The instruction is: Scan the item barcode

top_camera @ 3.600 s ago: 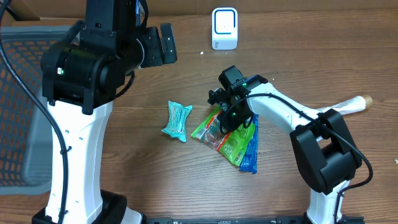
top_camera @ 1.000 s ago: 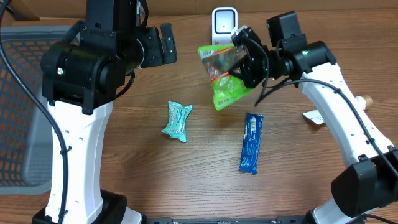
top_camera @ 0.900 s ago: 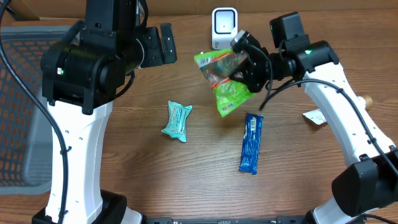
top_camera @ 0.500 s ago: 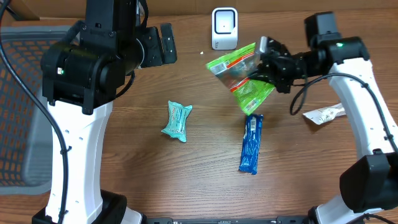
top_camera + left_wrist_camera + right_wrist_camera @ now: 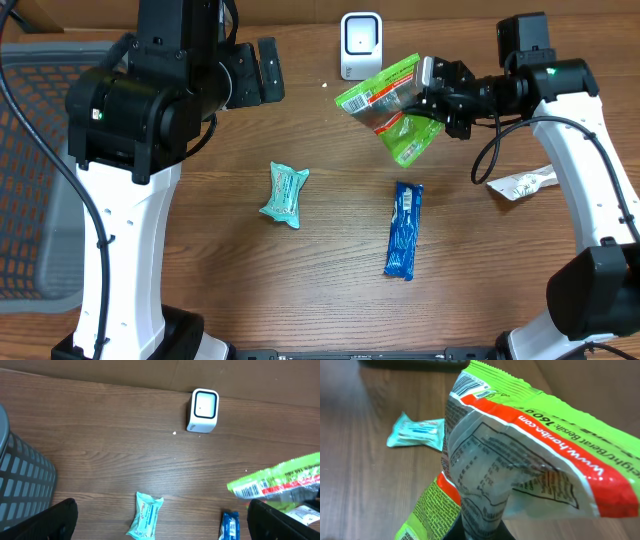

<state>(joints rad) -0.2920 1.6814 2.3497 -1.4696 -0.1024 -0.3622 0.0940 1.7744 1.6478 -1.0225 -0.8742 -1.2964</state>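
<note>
Clamped shut on the green snack bag [image 5: 388, 108], pinching its crumpled middle: the right jaws, with the bag lifted clear of the surface [image 5: 200, 260] and hanging in the air near the white scanner [image 5: 361, 45], a little to the scanner's right and nearer the robot. Seen from the right wrist, barcode [image 5: 470, 382] at the bag's far top corner, free of the grip and unfolded. Wide-apart, empty left jaws parked high over the left side, well apart from the bag. Judged roughly halfway through: pick-up and lift done, presentation begun but seemingly not finished, with the barcode corner apparently off to one side of the scanner's window and not square to it. Probably left to do: swing that corner in front of the window, hold it steady for a read, then set the bag down. Lying loose on the surface and not gripped: a blue bar [image 5: 403, 230], a teal packet [image 5: 285, 194] and a white wrapper [image 5: 520, 184] beside the right arm.
</note>
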